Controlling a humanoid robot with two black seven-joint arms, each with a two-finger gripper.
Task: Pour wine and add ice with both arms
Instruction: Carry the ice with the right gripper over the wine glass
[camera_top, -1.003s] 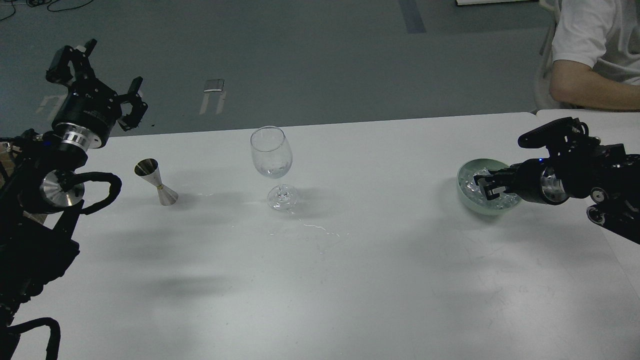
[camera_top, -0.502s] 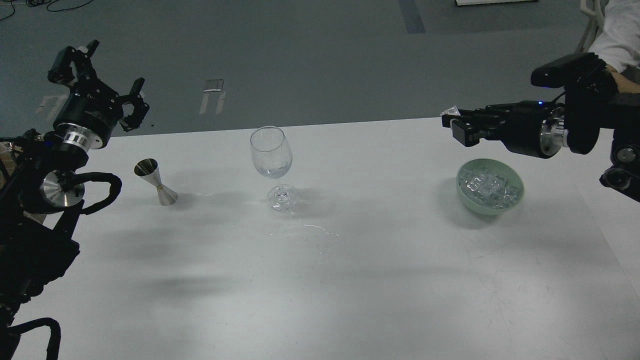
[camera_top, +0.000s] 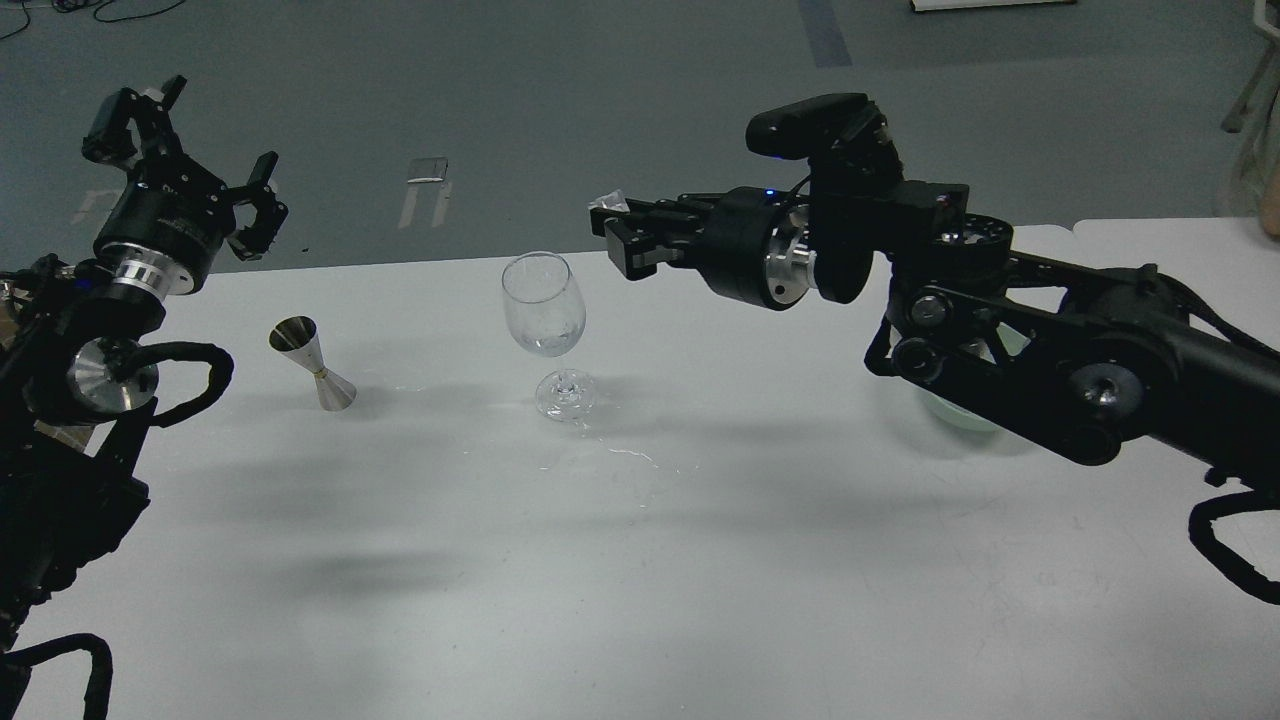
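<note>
While an ice cube sits clamped at the tips of the right gripper, it hangs just above and to the right of the wine glass rim

The glass stands upright on the white desk, with a little clear wine low in its bowl, hard to see. The right arm covers most of the pale green bowl. The steel jigger stands left of the glass. The left gripper is raised at the far left, its jaws apart and holding nothing
</note>
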